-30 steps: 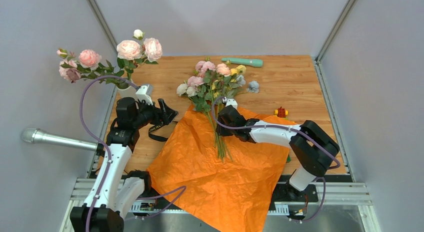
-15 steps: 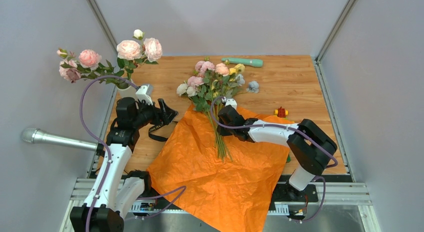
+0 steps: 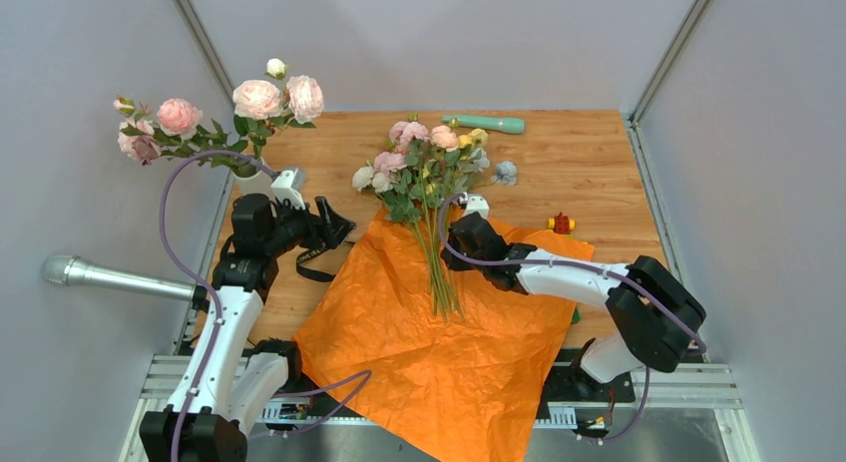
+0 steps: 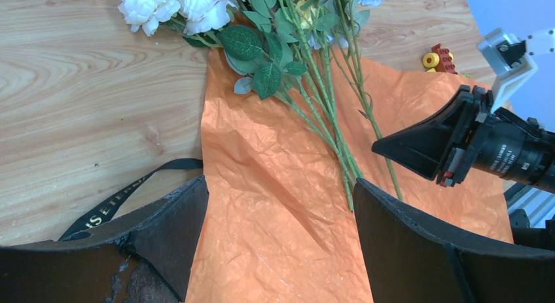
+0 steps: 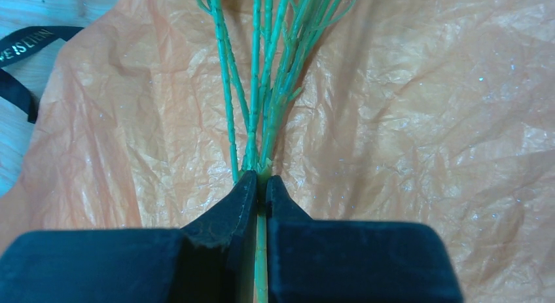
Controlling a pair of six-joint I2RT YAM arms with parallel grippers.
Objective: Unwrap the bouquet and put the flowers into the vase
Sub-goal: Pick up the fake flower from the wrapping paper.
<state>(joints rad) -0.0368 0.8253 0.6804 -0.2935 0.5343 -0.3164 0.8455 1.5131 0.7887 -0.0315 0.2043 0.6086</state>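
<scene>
Unwrap done: paper (image 3: 439,372) flat on surface (image 3: 579,163), flowers (image 3: 429,183) lying across it. Your right claw (image 5: 260,188) pinches one stem (image 5: 260,264); left claw (image 4: 278,205) wide, empty. Next: lift, carry to vase (image 3: 251,180) far left.

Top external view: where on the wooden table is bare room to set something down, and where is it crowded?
Bare wooden table lies at the far right, between the teal wand-shaped stick, the small red-and-yellow toy blocks and the edge. Crowded: the middle, where green-stemmed flowers lie on the crinkled orange paper with the right gripper shut on a stem.
</scene>
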